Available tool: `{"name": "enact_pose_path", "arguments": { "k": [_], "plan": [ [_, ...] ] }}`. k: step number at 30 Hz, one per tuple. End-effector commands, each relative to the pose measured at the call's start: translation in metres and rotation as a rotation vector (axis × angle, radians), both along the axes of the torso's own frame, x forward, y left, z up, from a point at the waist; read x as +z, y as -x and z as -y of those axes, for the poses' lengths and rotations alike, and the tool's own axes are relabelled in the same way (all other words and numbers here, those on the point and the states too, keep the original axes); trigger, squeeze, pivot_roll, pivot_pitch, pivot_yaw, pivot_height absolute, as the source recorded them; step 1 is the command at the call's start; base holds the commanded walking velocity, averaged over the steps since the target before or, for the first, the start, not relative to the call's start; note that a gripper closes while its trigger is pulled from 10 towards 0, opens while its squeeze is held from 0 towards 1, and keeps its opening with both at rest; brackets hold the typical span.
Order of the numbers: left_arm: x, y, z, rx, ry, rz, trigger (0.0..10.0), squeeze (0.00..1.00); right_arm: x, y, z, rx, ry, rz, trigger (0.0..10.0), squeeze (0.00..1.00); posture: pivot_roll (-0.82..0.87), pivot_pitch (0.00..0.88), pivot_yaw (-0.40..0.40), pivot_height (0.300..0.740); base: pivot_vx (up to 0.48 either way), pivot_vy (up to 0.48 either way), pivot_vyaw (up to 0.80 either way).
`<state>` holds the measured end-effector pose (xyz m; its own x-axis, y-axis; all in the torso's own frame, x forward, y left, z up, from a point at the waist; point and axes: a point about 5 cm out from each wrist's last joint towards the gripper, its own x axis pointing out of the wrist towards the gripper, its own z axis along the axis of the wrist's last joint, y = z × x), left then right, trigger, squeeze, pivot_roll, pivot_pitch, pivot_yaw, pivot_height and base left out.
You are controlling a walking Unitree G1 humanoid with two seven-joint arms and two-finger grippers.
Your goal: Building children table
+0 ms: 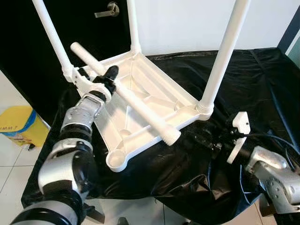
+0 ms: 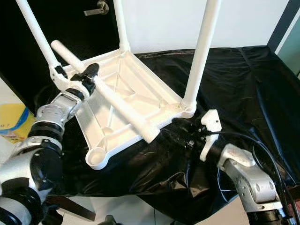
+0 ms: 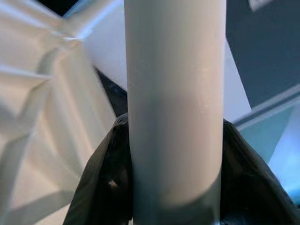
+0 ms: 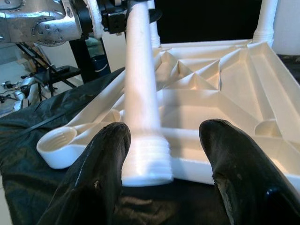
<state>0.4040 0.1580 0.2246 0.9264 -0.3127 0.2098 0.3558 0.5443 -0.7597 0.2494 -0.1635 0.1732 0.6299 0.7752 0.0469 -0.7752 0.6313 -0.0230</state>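
A yellow bin [image 1: 16, 125] stands on the pale floor off the left edge of the bench [image 1: 262, 84], which is draped in a black sheet. Behind it is a black door with a metal handle [image 1: 108, 10].

The left gripper [image 1: 108, 76] reaches over the left end of the bench and is clenched around a loose white leg [image 1: 125, 96]; in the left wrist view its black fingers [image 3: 101, 183] press against both sides of the tube. This leg lies slanted across the upturned tabletop [image 1: 145, 89], its plain end sticking out past the tabletop's back-left corner and its threaded end [image 4: 147, 159] hanging just past the front edge, above the sheet.

The white tabletop rests upside down on the left half of the bench, ribbed underside facing up. Three legs already stand upright in its corners: one at the back-left [image 1: 51, 37], one at the back [image 1: 133, 26] and one at the front-right [image 1: 224, 56]. The front-left corner socket [image 1: 117, 159] is an open threaded ring with no leg in it.

The right gripper [image 2: 180, 133] sits low over the sheet, just beside the front-right corner of the tabletop. Its fingers [image 4: 101, 173] are spread apart, released, with the threaded end of the loose leg near their tips; in the right wrist view the right-hand finger is clear of it, but whether the left-hand finger touches it cannot be told
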Motion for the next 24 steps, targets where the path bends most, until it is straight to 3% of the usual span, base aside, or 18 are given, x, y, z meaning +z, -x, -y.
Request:
{"name": "enact_pose_path", "arguments": {
  "k": [1,2,4,7,11,13,17,18,24],
  "plan": [
    [0.018,0.005,0.01,-0.096,-0.071,0.181,10.0,0.0,0.006,-0.001,-0.004,0.008,0.001,0.013,10.0,0.0,-0.15,0.0,0.05,0.74,0.0,0.0,0.0],
    [0.018,0.005,0.01,-0.096,-0.071,0.181,10.0,0.0,0.006,-0.001,-0.004,0.008,0.001,0.013,10.0,0.0,-0.15,0.0,0.05,0.74,0.0,0.0,0.0],
    [0.036,0.01,0.028,-0.124,-0.167,0.274,10.0,0.0,0.013,-0.005,-0.009,0.021,0.003,0.039,10.0,0.0,-0.15,0.0,0.051,0.74,0.0,0.0,0.0],
    [0.05,0.014,0.041,-0.14,-0.21,0.336,10.0,0.0,0.015,-0.008,-0.014,0.027,0.006,0.046,10.0,0.0,-0.14,0.0,0.049,0.74,0.0,0.0,0.0],
    [0.059,0.018,0.05,-0.154,-0.227,0.38,10.0,0.0,0.015,-0.011,-0.018,0.03,0.008,0.046,10.0,0.0,-0.14,0.0,0.047,0.74,0.0,0.0,0.0],
    [0.077,0.029,0.071,-0.213,-0.251,0.464,10.0,0.0,0.016,-0.018,-0.027,0.036,0.021,0.043,10.0,0.0,-0.14,0.005,0.046,0.74,0.0,0.0,0.0],
    [0.083,0.034,0.081,-0.24,-0.265,0.5,10.0,0.0,0.016,-0.022,-0.031,0.037,0.032,0.044,10.0,0.0,-0.14,0.005,0.046,0.74,0.0,0.0,0.0],
    [0.088,0.039,0.091,-0.264,-0.273,0.526,10.0,0.0,0.018,-0.029,-0.033,0.015,0.051,0.063,10.0,0.0,-0.13,0.011,0.037,0.74,0.0,0.0,0.0],
    [0.096,0.053,0.113,-0.325,-0.296,0.584,10.0,0.0,0.022,-0.046,-0.035,-0.058,0.108,0.107,10.0,0.0,-0.13,0.01,0.033,0.74,0.0,0.0,0.0]
  ]
}}
